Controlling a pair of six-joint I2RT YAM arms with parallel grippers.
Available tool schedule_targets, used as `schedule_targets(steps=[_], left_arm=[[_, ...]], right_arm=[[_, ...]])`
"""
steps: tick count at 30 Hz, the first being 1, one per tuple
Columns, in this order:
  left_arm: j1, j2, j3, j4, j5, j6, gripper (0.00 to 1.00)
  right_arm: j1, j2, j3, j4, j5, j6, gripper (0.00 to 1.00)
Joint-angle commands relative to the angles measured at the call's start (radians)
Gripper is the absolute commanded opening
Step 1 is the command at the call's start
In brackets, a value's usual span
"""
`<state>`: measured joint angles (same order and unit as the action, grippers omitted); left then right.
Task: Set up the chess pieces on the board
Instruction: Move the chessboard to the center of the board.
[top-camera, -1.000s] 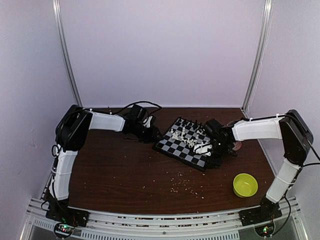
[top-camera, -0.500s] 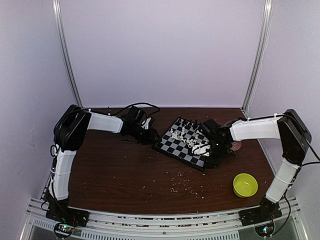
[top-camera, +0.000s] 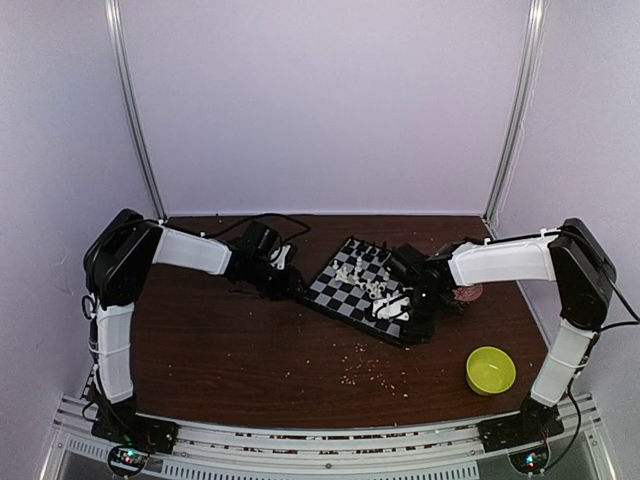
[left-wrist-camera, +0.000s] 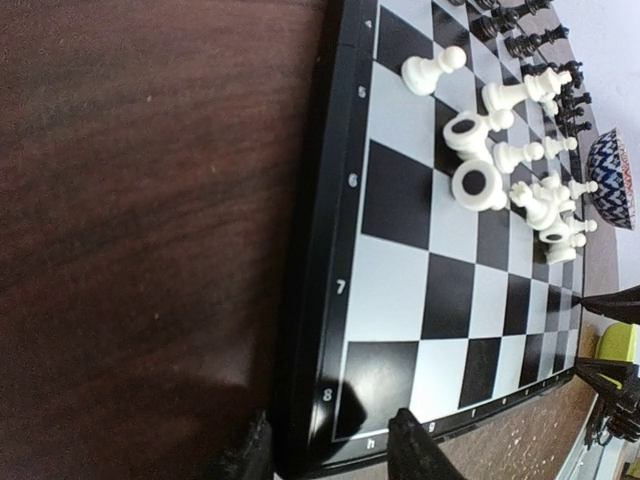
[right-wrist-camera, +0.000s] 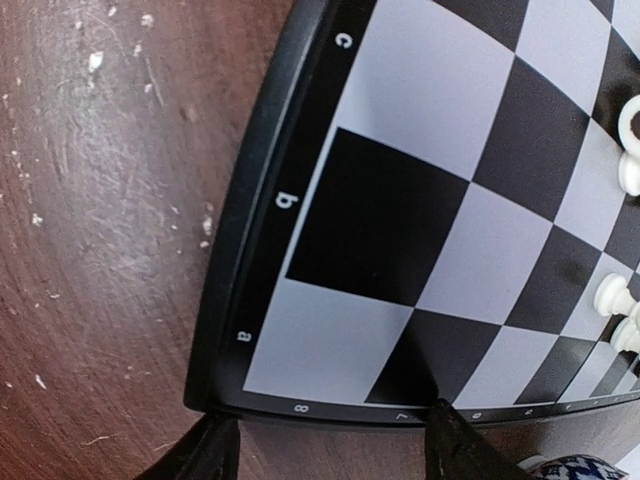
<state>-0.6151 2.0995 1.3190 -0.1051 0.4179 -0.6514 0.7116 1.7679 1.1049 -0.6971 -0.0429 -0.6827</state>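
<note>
The board (top-camera: 345, 292) lies tilted at the middle of the table. Several white chess pieces (top-camera: 378, 288) stand or lie in a loose cluster on it, and black ones (left-wrist-camera: 520, 28) line its far edge. My left gripper (top-camera: 291, 284) is at the board's left corner. In the left wrist view (left-wrist-camera: 330, 455) its jaws pinch the h8 corner of the board (left-wrist-camera: 330, 300). My right gripper (top-camera: 420, 312) is at the board's right corner. In the right wrist view (right-wrist-camera: 330, 450) its jaws are wide apart, with one fingertip (right-wrist-camera: 455, 440) against the rim of the board (right-wrist-camera: 240, 290) by the a8 corner.
A red-patterned bowl (top-camera: 468, 293) sits just right of the board, behind the right arm. A yellow-green bowl (top-camera: 490, 370) stands at the front right. Pale crumbs (top-camera: 365, 365) are scattered on the brown table in front of the board.
Both arms have moved left, and the board has slid a little to the left with them. The pieces kept their places on it.
</note>
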Motion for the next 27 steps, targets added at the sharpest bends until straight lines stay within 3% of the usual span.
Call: schedule_targets(steps=[1,14,20,27], left_arm=[[-0.072,-0.081,-0.07,0.013,0.083,0.014,0.39],[-0.086,-0.235,-0.27,0.026,0.002,0.064,0.38],[-0.085,-0.298,-0.183,-0.12,-0.066,0.153,0.43],[-0.04,-0.28,-0.069,-0.213,-0.148,0.211,0.47]], right_arm=[[0.052,0.019,0.047,0.114,-0.047,0.025,0.62],[0.112,-0.005,0.009,0.108,0.01,0.041,0.61],[0.068,-0.124,-0.044,0.039,0.014,0.078,0.65],[-0.064,-0.206,-0.028,-0.015,-0.103,0.193,0.66]])
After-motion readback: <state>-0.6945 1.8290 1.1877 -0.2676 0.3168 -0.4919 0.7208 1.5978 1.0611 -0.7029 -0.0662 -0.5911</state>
